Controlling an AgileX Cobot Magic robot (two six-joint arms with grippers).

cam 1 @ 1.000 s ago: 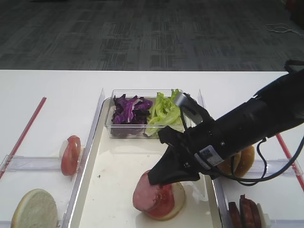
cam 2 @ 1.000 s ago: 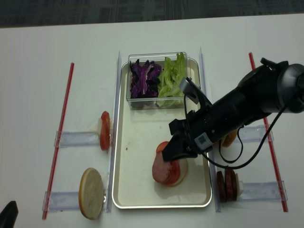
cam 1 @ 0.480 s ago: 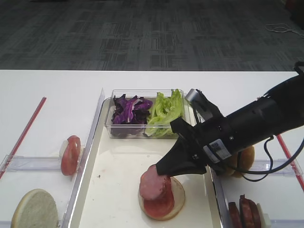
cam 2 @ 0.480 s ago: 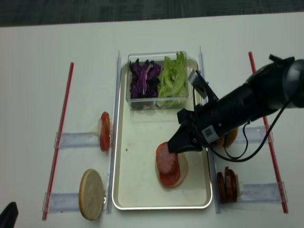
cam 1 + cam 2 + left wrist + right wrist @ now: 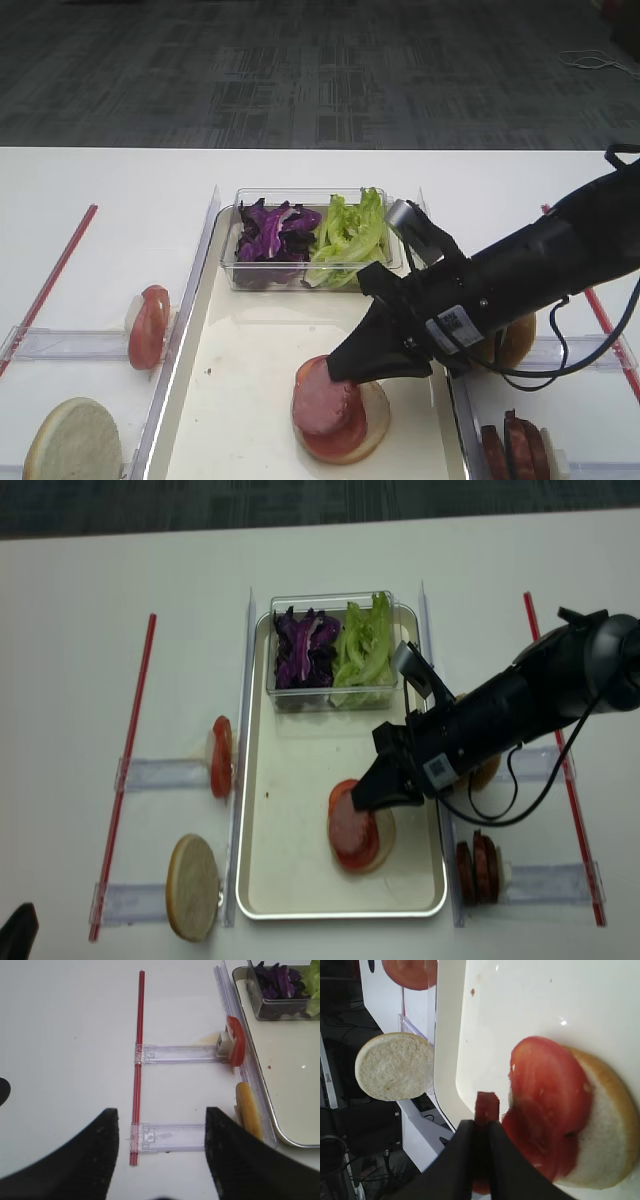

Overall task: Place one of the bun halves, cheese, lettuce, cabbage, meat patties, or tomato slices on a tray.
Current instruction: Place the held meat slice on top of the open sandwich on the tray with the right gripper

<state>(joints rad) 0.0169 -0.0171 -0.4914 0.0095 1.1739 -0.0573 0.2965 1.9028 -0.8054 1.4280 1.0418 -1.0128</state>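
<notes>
The right end effector (image 5: pixel 345 368) reaches over the cream-white tray (image 5: pixel 245 345) from the right, its black jaws pinched tight on the edge of a meat patty (image 5: pixel 325 405). In the right wrist view the jaws meet around a thin dark red-brown rim, with no gap showing between them. The patty lies on a tomato slice (image 5: pixel 547 1105), which rests on a cut bun half (image 5: pixel 605 1130) in the lower middle of the tray.

At the far end of the tray stands a clear plastic box (image 5: pixel 330 645) with purple cabbage (image 5: pixel 307 645) on its left side and green lettuce (image 5: pixel 362 645) on its right.

On the white tabletop (image 5: pixel 120 570) left of the tray, another tomato slice (image 5: pixel 221 768) stands upright in a clear holder, and a second bun half (image 5: pixel 192 887) sits nearer the front. Right of the tray, more patties (image 5: pixel 480 868) stand in a holder.

The left end effector (image 5: pixel 160 1160) hovers over the tabletop left of the tray, jaws spread wide and holding nothing.
</notes>
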